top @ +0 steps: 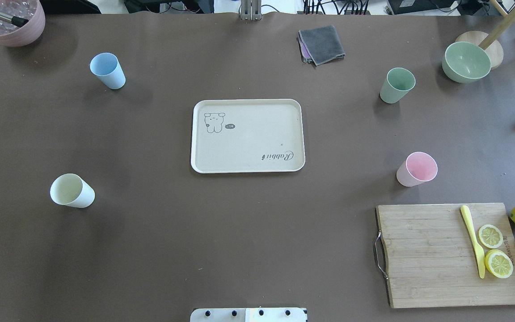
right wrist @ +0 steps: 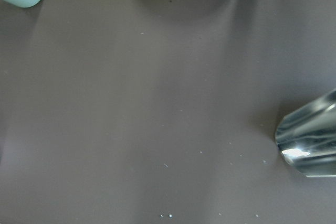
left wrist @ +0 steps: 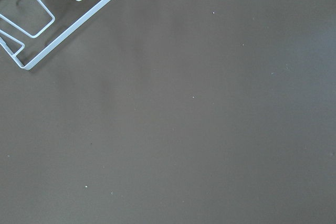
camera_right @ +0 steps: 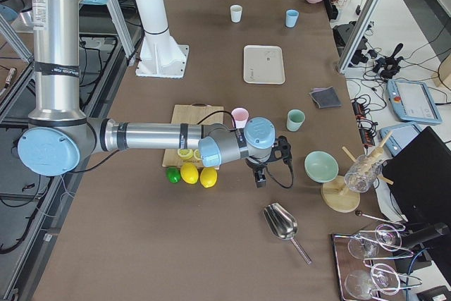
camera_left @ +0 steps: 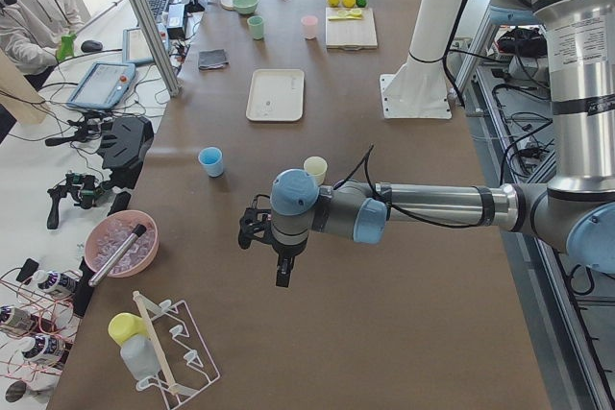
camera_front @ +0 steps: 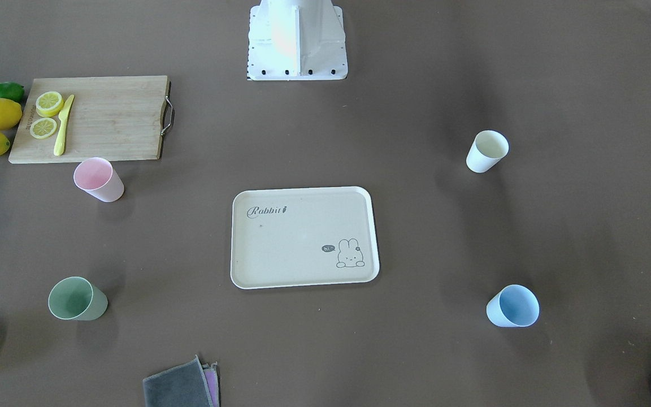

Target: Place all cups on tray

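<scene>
Fingers unreadable on left gripper [camera_left: 282,271], right gripper [camera_right: 259,177]; tapered pastel plastic cups [top: 416,169] toward table [top: 257,232] corners may tip if clipped.

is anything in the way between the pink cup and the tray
Nothing visible does. Only bare table lies between the pink cup and the tray; the cutting board lies nearer the robot, off that path.

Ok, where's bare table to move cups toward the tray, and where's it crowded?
The tray itself is bare. Open table lies between it and the cream cup and blue cup, and between it and the robot base. Crowded: the pink cup sits close to the bamboo cutting board.
</scene>
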